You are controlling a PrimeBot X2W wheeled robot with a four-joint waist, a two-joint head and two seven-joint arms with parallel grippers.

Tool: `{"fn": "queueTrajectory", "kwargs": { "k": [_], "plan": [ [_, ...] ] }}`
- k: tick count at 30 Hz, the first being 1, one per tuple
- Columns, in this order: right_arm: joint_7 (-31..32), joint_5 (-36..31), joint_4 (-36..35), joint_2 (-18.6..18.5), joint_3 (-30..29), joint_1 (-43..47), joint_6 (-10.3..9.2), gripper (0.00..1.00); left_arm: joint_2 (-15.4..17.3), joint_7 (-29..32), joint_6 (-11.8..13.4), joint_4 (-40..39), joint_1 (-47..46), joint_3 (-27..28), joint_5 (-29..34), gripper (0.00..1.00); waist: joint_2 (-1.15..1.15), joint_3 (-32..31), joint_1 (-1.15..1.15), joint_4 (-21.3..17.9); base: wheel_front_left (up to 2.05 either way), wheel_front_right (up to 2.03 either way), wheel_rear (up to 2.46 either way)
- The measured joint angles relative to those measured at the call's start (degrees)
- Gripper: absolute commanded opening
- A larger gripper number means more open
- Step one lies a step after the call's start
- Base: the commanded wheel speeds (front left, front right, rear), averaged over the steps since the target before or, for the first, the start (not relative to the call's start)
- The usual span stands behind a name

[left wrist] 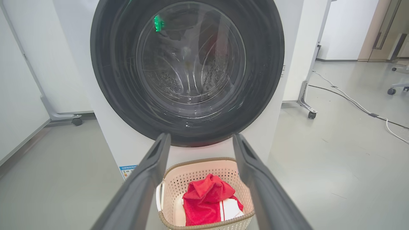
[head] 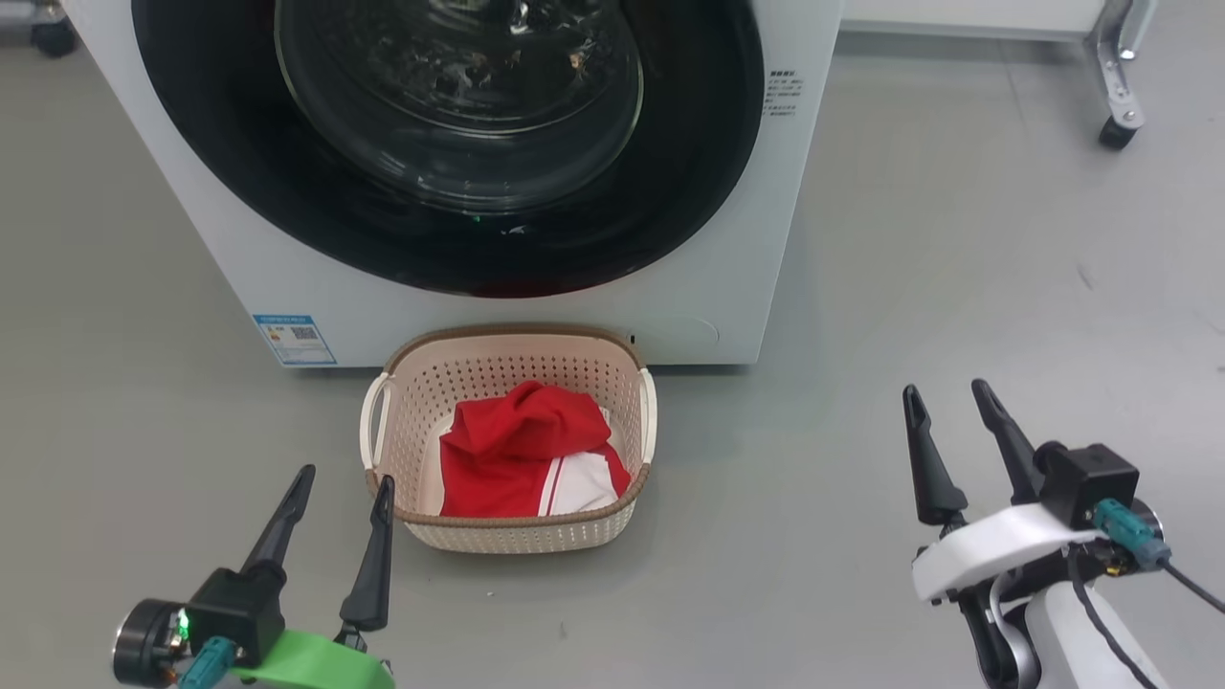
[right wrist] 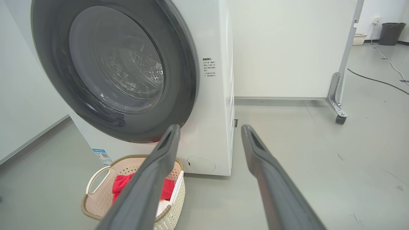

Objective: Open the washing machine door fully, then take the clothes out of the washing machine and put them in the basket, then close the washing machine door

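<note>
Both jaws spread, empty: left gripper (head: 346,476) near-left of the basket (head: 517,333), right gripper (head: 946,388) well right. The clothes (head: 522,450) lie in it. I fear the washing machine door (head: 450,124), seemingly shut, is unlatched and swings open.

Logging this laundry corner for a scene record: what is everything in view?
washing machine: one, white, ahead on the floor
washing machine door: one, black ring, clear glass, shut
sticker: one, blue, low on the machine's front
basket: one, cream, brown rim, on the floor before the machine
clothes: one heap, red and white, in the basket
wheeled frame legs: two, grey, one left and one right of the machine
bin: one, dark, far back right
left gripper: one, dark fingers, open, left of the basket
right gripper: one, dark fingers, open, right of the basket
</note>
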Motion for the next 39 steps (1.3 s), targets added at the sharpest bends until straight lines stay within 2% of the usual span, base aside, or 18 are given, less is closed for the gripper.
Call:
{"fn": "queueTrajectory", "kwargs": {
  "k": [13,39],
  "plan": [
    [0.0,-1.41,-3.54,0.37,-0.46,7.37,-0.91,1.0,-0.05,0.59,0.01,-0.02,3.95,-0.65,-0.14,1.0,0.0,-4.31,0.0,-1.55,0.0,0.0,0.0],
    [0.0,-2.37,-8.21,0.83,-1.36,12.96,-0.98,1.0,-0.13,0.59,0.88,-2.42,6.02,-0.63,-0.41,1.0,0.0,-4.99,0.0,-2.09,0.0,0.0,0.0]
  ]
}}
